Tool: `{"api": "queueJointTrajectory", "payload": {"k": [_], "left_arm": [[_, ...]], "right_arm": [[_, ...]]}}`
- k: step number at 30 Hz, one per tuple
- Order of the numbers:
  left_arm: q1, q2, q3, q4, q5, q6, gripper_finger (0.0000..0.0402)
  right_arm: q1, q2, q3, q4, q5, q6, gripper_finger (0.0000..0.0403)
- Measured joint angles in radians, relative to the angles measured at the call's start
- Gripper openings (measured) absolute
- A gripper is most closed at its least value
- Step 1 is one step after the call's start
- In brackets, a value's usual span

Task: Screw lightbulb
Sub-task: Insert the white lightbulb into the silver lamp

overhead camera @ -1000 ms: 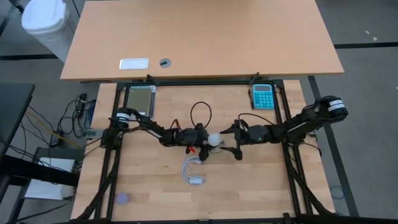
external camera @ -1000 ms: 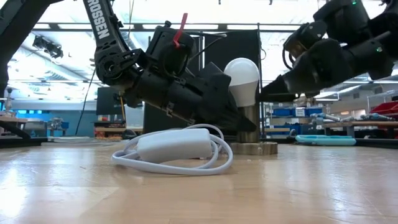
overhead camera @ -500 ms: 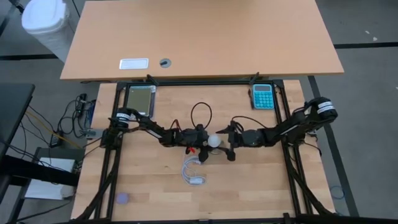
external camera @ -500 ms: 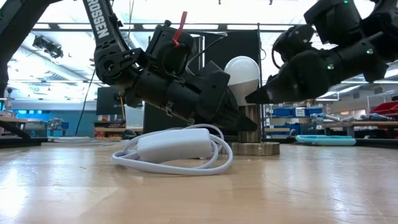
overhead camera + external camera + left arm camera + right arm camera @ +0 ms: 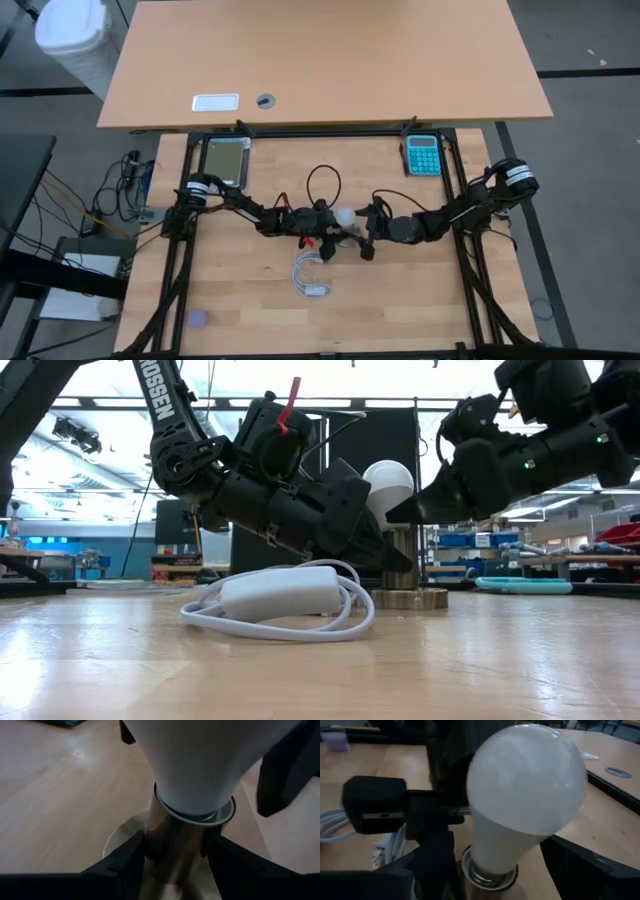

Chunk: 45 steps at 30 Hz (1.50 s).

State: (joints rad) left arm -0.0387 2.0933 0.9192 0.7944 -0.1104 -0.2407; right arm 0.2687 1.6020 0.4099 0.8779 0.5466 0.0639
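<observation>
At the middle of the table, the right gripper [image 5: 358, 231] has its fingers set apart on either side of the lightbulb [image 5: 344, 215], and the right wrist view shows the globe filling the gap between them; whether the pads actually press on the glass I cannot tell. From the low view its dark fingertips [image 5: 405, 510] reach the globe's side, with the arm running off to the table's right edge.

Across from it, the left gripper [image 5: 322, 221] is narrowed onto the socket stem [image 5: 181, 847], one finger on each side of the brassy tube and touching it. That arm stretches back toward the table's left edge (its red tab sticks up above the wrist in the low view).

The lightbulb stands upright in the stem, its neck seated in the rim, on a round metal base [image 5: 410, 598] that rests flat on the wood.

Just in front lies a coiled white cable [image 5: 285, 600] with its inline switch. Farther back, near the right rear corner, sits a blue calculator [image 5: 422, 155], and near the left rear a tablet-like device [image 5: 224, 158].
</observation>
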Motion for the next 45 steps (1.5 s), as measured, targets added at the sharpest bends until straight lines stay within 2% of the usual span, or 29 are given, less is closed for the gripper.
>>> {"api": "queueJointTrajectory", "payload": {"k": [10, 20, 36, 45], "left_arm": [[0.0, 0.0, 0.0, -0.002, 0.0, 0.026, 0.0206], [0.0, 0.003, -0.003, -0.021, -0.003, 0.05, 0.0239], [0.0, -0.01, -0.003, -0.022, 0.009, 0.079, 0.0241], [0.0, -0.015, -0.002, -0.054, -0.008, 0.077, 0.0229]], "right_arm": [[0.011, 0.0, 0.0, -0.021, 0.003, -0.008, 0.0295], [0.011, 0.0, 0.0, -0.038, 0.003, -0.012, 0.0293], [0.031, -0.006, 0.0, -0.06, 0.001, -0.014, 0.0292], [-0.017, -0.009, -0.011, -0.051, -0.103, 0.021, 0.0289]]}}
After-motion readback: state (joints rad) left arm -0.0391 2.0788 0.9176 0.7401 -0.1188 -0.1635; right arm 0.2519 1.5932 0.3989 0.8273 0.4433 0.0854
